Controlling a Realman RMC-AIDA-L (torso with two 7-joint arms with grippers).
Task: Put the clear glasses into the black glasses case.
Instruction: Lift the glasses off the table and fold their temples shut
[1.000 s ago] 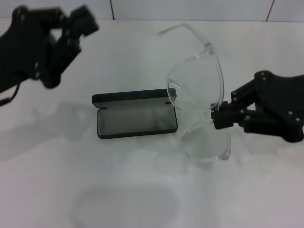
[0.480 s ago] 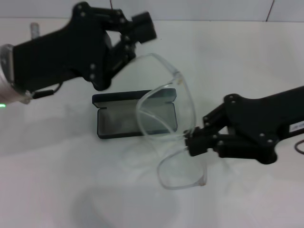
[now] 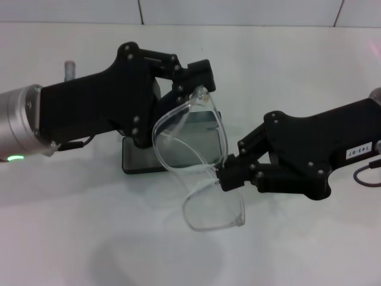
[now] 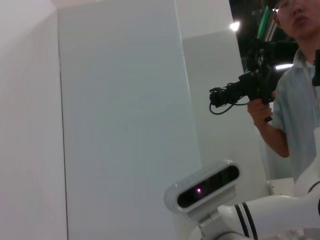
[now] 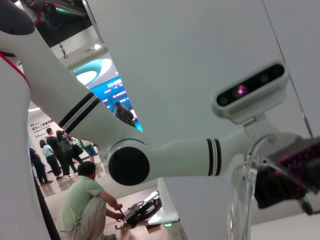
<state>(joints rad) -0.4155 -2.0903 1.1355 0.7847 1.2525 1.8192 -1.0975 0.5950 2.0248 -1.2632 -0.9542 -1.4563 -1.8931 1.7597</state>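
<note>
Right gripper (image 3: 223, 174) pinches the clear glasses (image 3: 193, 164) above the black glasses case (image 3: 143, 158); left gripper (image 3: 193, 80), state unclear, reaches their temple; folding it likely follows.

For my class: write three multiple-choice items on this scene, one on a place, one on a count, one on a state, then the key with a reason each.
1. Where are the clear glasses?
A. inside the black glasses case
B. held above the table
C. flat on the table

2. How many grippers are at the glasses?
A. none
B. one
C. two

3. The case is
A. open
B. shut
C. upside down

Key: B, the right gripper holds them at the bridge, in the air. C, the left gripper is at a temple's hinge end, the right at the bridge. A, its grey lining shows.
</note>
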